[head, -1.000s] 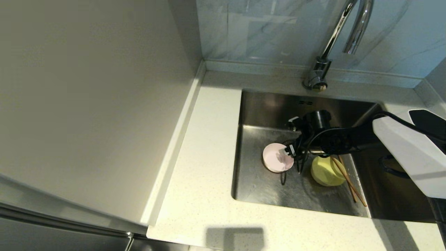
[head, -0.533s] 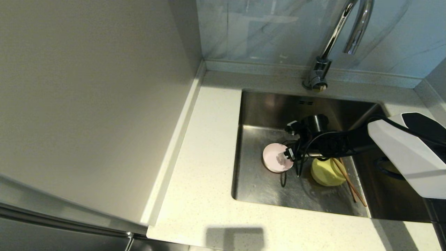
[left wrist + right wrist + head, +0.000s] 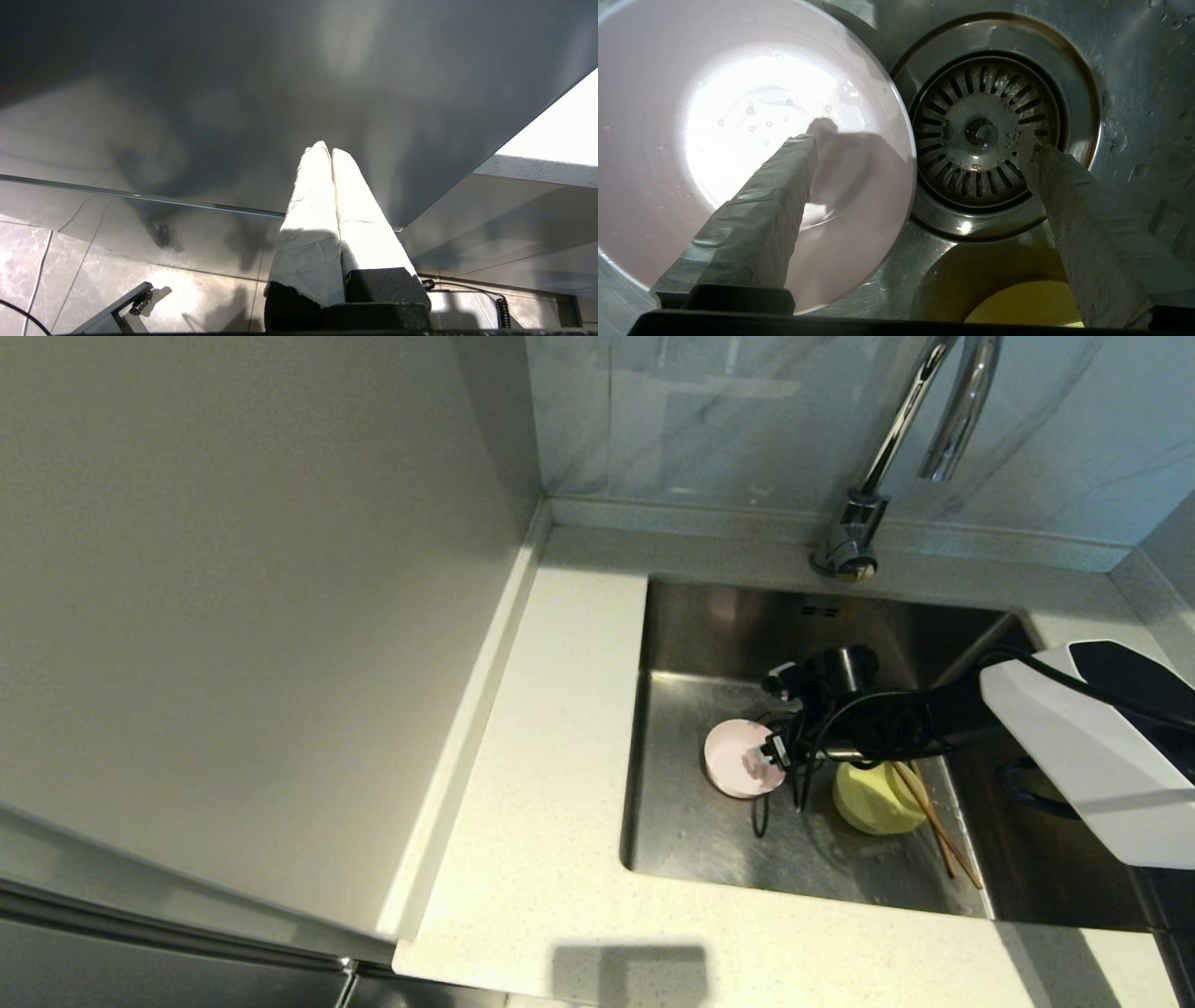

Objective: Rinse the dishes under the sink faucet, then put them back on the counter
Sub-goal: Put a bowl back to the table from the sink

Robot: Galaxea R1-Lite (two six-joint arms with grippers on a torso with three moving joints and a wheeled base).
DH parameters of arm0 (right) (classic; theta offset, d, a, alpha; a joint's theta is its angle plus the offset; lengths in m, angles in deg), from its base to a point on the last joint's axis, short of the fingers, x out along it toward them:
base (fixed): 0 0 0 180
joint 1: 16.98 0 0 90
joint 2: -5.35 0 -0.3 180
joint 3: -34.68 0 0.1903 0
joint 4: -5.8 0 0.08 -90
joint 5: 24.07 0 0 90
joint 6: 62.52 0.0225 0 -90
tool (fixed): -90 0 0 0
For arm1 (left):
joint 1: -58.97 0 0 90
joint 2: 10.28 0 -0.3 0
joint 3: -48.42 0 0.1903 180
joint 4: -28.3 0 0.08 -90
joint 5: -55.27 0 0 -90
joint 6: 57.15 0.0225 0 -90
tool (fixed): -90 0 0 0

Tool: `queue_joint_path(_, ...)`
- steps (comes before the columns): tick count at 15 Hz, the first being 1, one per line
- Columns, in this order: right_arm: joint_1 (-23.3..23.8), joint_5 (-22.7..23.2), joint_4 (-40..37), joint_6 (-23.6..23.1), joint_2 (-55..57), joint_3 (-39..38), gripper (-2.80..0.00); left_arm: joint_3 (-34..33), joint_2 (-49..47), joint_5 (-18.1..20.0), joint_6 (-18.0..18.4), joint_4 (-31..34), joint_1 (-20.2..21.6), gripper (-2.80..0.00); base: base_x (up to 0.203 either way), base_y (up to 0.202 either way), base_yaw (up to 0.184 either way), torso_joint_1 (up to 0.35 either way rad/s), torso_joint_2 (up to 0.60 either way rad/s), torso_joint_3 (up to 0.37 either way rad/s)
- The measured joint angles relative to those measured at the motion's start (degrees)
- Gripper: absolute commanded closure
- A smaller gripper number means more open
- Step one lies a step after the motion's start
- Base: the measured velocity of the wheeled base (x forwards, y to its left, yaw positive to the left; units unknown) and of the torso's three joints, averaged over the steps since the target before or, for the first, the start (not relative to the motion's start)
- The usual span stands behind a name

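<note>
Steel sink (image 3: 691, 821): glossy pale pink bowl (image 3: 738, 121), water-beaded, upright.

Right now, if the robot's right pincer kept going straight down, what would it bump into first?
Probably the pink bowl. The right pincer is open astride its rim: one finger points into the bowl, the other over the drain strainer. Which would touch first is unclear.

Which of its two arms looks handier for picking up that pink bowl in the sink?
The right. Its end effector is open down in the sink, one finger inside the pink bowl and the other outside its rim. The left end effector is shut and nowhere near the sink.
</note>
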Motion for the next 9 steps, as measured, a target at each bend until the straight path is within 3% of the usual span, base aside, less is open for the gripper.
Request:
queue_joint_path(2, 0.0, -1.0, 0.07, -0.02, 0.23, -0.11, -2.8, 0.0, 0.0, 0.0, 0.02, 0.0, 0.0, 0.0, 0.0, 0.0, 0.0, 0.0, 0.0, 0.0)
queue_joint_path(3, 0.0, -1.13, 0.06, -0.02, 0.29, -0.13, -0.58, 0.0, 0.0, 0.0, 0.0, 0.0, 0.0, 0.0, 0.0, 0.0, 0.0, 0.0, 0.0, 0.0)
queue_joint_path(4, 0.0, -1.2, 0.15, -0.07, 0.34, -0.13, 0.0, 0.0, 0.0, 0.01, -0.02, 0.0, 0.0, 0.0, 0.0, 0.0, 0.0, 0.0, 0.0, 0.0)
queue_joint_path(9, 0.04, -2.27, 0.6, -0.18, 0.45, -0.02, 0.0, 0.0, 0.0, 0.01, -0.01, 0.0, 0.0, 0.0, 0.0, 0.0, 0.0, 0.0, 0.0, 0.0)
